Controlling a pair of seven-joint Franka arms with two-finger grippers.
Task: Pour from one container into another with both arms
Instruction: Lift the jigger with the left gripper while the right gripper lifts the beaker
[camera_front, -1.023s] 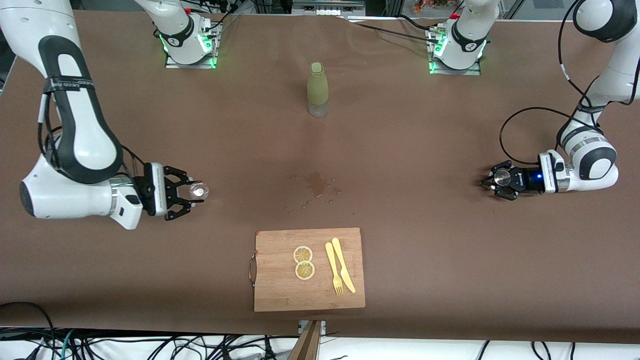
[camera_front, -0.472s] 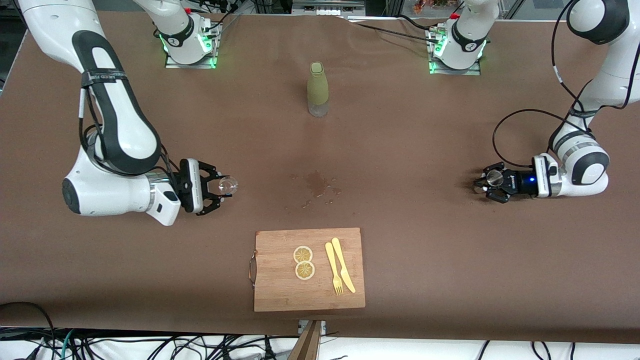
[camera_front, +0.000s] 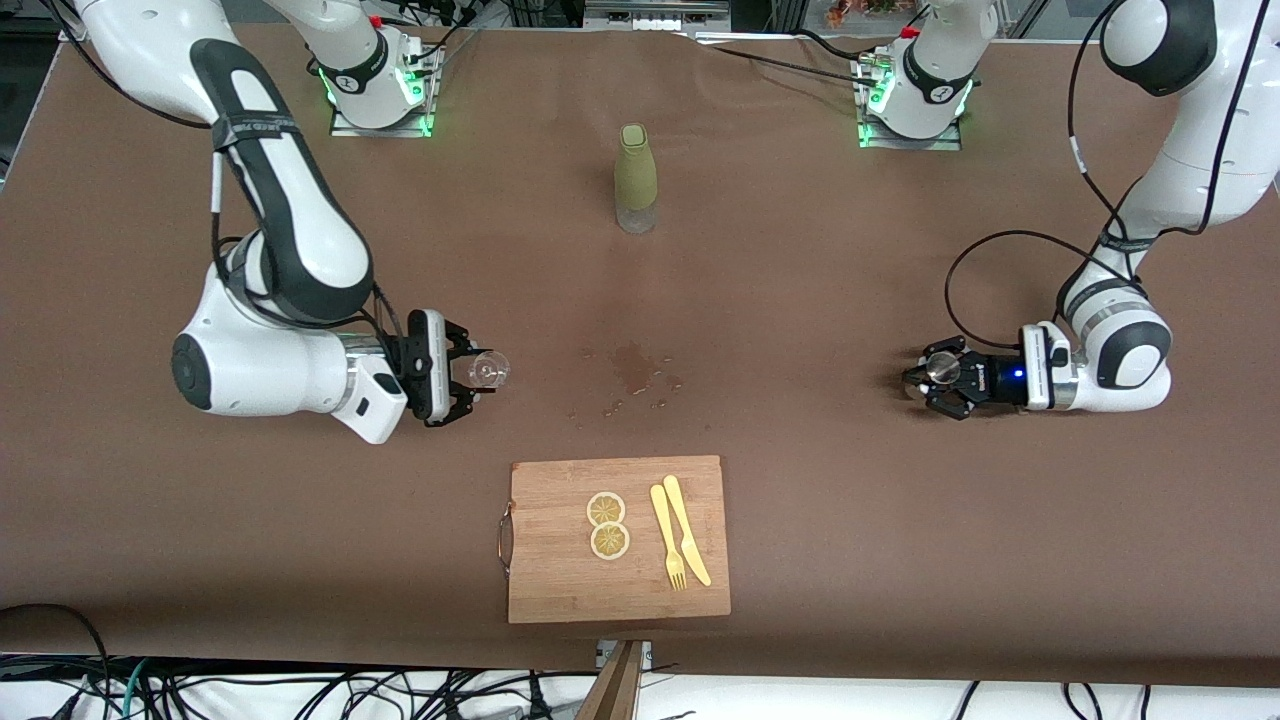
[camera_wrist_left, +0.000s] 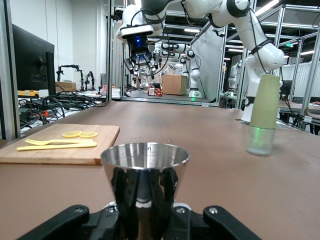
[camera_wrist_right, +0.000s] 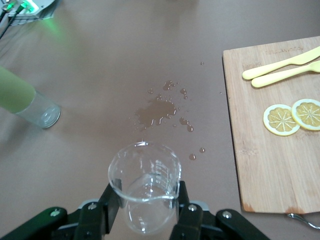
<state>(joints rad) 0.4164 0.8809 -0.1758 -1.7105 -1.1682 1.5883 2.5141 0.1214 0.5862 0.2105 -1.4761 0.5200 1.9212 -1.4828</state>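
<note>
Both grippers loaded above the counter.
We see the right gripper jaws clamping a clear beaker, apparently empty; the left gripper jaws clamp a steel cup, toward the left arm's end.

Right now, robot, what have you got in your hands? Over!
Right tool shut on glass beaker, left tool shut on steel cup. Both held apart, spill between them. Bottle stands clear of both.
</note>
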